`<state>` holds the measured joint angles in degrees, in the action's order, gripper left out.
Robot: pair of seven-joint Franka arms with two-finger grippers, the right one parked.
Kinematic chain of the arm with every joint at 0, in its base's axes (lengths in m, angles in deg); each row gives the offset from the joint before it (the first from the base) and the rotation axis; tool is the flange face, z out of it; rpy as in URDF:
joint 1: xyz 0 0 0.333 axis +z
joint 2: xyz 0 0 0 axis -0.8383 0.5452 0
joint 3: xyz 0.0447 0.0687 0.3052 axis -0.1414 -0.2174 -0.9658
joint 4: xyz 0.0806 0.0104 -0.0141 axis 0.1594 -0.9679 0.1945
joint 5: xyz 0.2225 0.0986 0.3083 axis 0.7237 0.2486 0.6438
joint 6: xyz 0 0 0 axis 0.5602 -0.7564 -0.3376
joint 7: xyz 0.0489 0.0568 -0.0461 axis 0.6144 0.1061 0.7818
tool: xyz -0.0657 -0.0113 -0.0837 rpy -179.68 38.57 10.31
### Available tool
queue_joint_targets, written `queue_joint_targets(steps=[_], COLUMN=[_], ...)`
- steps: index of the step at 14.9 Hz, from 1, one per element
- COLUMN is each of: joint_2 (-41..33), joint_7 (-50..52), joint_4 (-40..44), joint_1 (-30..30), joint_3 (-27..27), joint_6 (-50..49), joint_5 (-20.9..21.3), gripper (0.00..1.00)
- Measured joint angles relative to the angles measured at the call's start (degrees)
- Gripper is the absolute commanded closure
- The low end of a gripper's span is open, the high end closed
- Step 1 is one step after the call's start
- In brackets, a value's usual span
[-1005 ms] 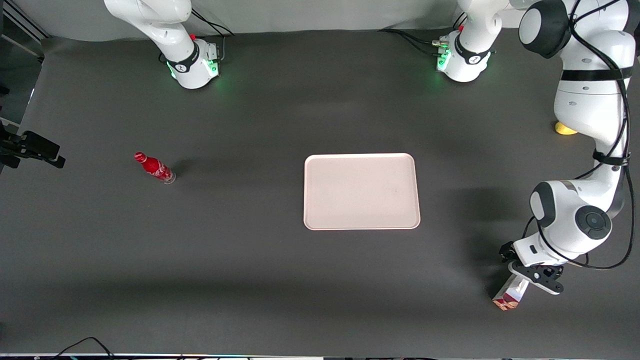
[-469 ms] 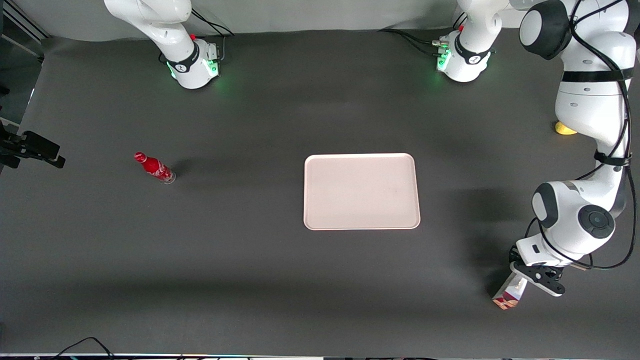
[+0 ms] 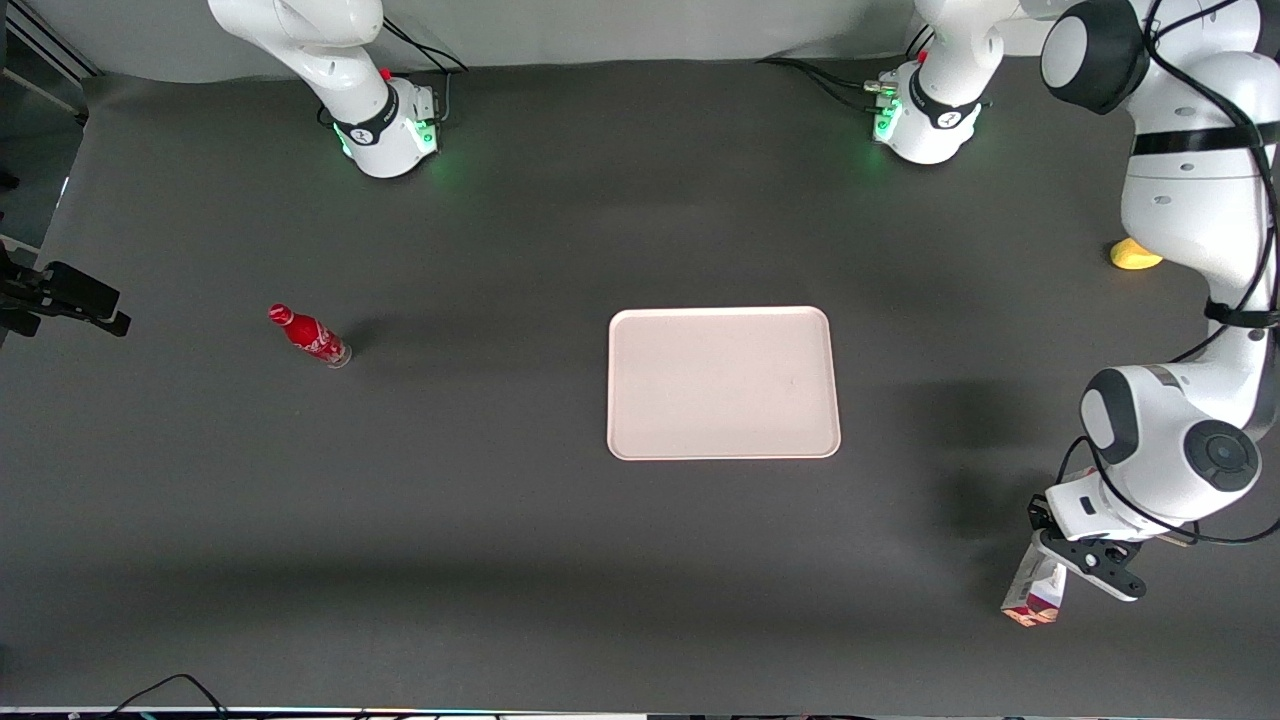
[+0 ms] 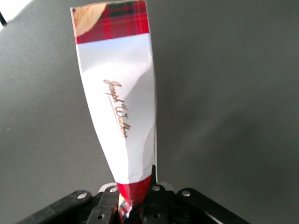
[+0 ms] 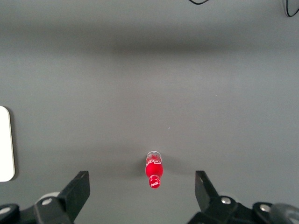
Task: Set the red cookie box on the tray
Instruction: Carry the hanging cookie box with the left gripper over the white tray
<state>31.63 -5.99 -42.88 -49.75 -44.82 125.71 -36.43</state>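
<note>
The red cookie box (image 3: 1036,592) is a long narrow carton with a white middle and red tartan ends. It hangs in my left gripper (image 3: 1062,560) near the table's front edge, toward the working arm's end. In the left wrist view the fingers (image 4: 106,209) pinch one red end of the red cookie box (image 4: 120,107), crumpling it, and the gripper (image 4: 132,207) is shut on it. The pale pinkish tray (image 3: 723,383) lies flat at mid-table, farther from the front camera than the box and well apart from it.
A small red soda bottle (image 3: 309,336) stands toward the parked arm's end of the table, also seen as the bottle (image 5: 154,170) in the right wrist view. A yellow object (image 3: 1134,258) lies beside the working arm. Both arm bases stand at the table's back edge.
My gripper and the cookie box have shifted a little farther toward the working arm's end and slightly nearer the front camera. The box now hangs steeper.
</note>
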Motion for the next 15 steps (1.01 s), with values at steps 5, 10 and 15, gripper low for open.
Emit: queue_joint_targets(steps=[5, 10, 15], joint_2=[-9.0, -20.4, -30.0], joint_7=[2.7, 5.4, 11.9], joint_4=[2.7, 2.8, 2.7], joint_1=[-1.8, -4.5, -4.7], joint_3=[0.3, 0.4, 2.7], joint_6=[-15.6, -32.3, -47.2], joint_5=[0.0, 0.4, 0.5], gripper=[1.00, 1.00, 1.00])
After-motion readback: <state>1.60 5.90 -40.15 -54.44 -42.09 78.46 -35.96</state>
